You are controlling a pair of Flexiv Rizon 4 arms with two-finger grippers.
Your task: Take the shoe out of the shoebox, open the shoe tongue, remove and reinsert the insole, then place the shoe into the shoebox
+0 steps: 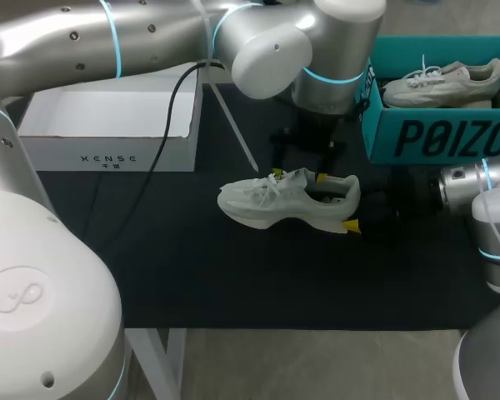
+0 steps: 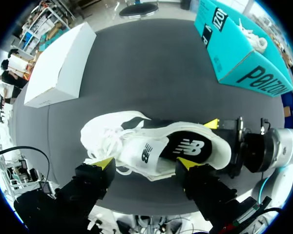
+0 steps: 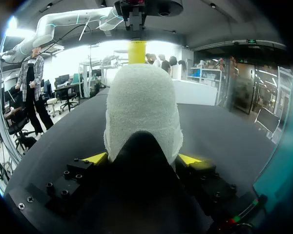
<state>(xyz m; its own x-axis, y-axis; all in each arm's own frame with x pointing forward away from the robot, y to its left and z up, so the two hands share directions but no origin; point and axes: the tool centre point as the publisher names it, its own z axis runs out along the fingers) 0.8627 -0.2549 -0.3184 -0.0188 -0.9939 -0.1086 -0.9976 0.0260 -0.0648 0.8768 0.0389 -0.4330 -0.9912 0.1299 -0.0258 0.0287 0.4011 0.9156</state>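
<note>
My right hand (image 3: 142, 159) is pinching the white sneaker's (image 1: 287, 200) heel (it's upright on the bench (image 1: 192, 267)). My left hand (image 2: 145, 164) is spread wide right over it.

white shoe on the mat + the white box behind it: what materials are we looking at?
shoe: matte white upper, probably mesh or knit textile with smoother synthetic panels. The heel shows a nubby, towel-like weave up close. Sole looks like moulded foam, not certain.
white box: likely matte cardboard, going by its thin walls and crisp folded edges.

dark lettering on teal shoebox (image 1: 433, 137), small print on white box (image 1: 108, 157)
</note>
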